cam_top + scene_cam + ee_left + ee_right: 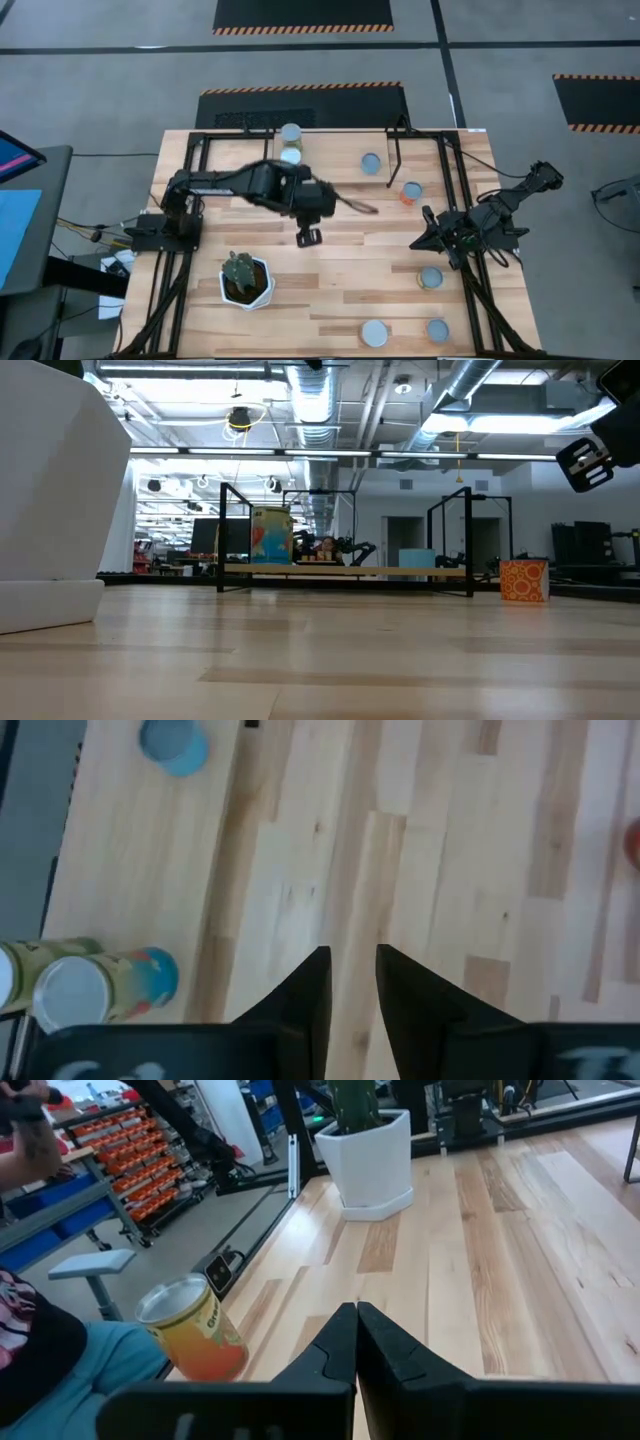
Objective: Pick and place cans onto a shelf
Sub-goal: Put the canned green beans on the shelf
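My left gripper (pixel 308 237) hangs over the bare middle of the table, open by a narrow gap and empty (pixel 352 970). My right gripper (pixel 432 238) waits at the table's right side, shut and empty (pixel 357 1320). The shelf (pixel 345 570) stands at the table's far side on thin black legs. Two cans (pixel 291 131) (pixel 291 155) stand upright at its left end, and they also show in the left wrist view (pixel 105 985). A blue-topped can (pixel 371 163) and an orange can (pixel 411 190) stand farther right. Three more cans (pixel 431 278) (pixel 374 333) (pixel 437 329) stand near the table's near right corner.
A white hexagonal pot with a cactus (pixel 245 280) stands at the near left. Black frame bars (pixel 455 180) run along the table's sides. In the right wrist view a person's arm (pixel 30 1130) and clothing (pixel 50 1370) show beyond the table's edge, beside an orange can (pixel 190 1330).
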